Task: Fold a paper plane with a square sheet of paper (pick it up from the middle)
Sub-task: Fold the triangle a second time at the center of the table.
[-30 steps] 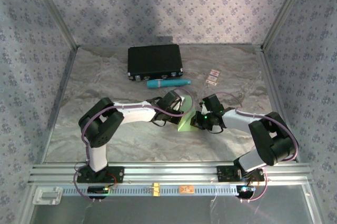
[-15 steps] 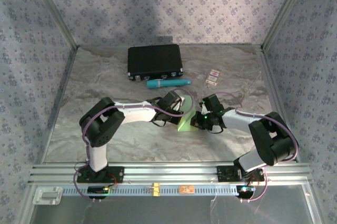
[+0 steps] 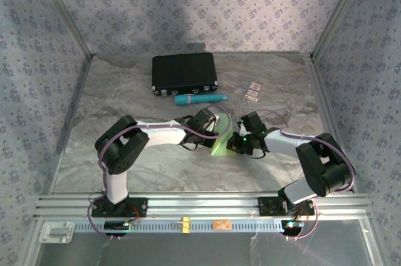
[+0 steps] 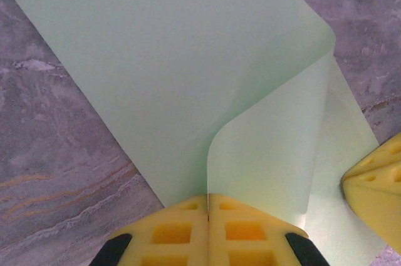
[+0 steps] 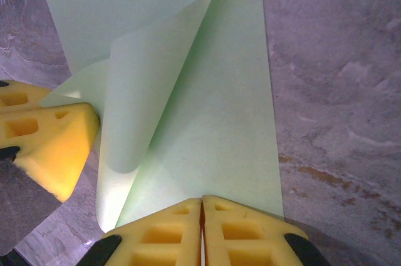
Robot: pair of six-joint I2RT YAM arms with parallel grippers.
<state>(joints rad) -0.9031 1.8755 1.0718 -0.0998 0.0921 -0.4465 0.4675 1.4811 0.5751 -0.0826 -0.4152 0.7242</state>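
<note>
The square sheet of paper [image 3: 222,147] is pale green and lies partly folded on the marble table between the two arms. In the left wrist view one flap of the sheet [image 4: 188,59] curls up, and its edge runs straight into the seam of my left gripper [image 4: 207,196], which is shut on it. My left gripper [image 3: 216,129] sits at the sheet's far-left side. My right gripper [image 5: 202,199] is slightly open, its yellow tips pressed down on the flat layer of paper [image 5: 213,109]. From above, the right gripper [image 3: 235,144] is at the sheet's right edge.
A black case [image 3: 184,73] lies at the back of the table, with a teal tube [image 3: 200,99] just in front of it. Two small cards [image 3: 253,91] lie to the right. Patterned walls close in the table on three sides.
</note>
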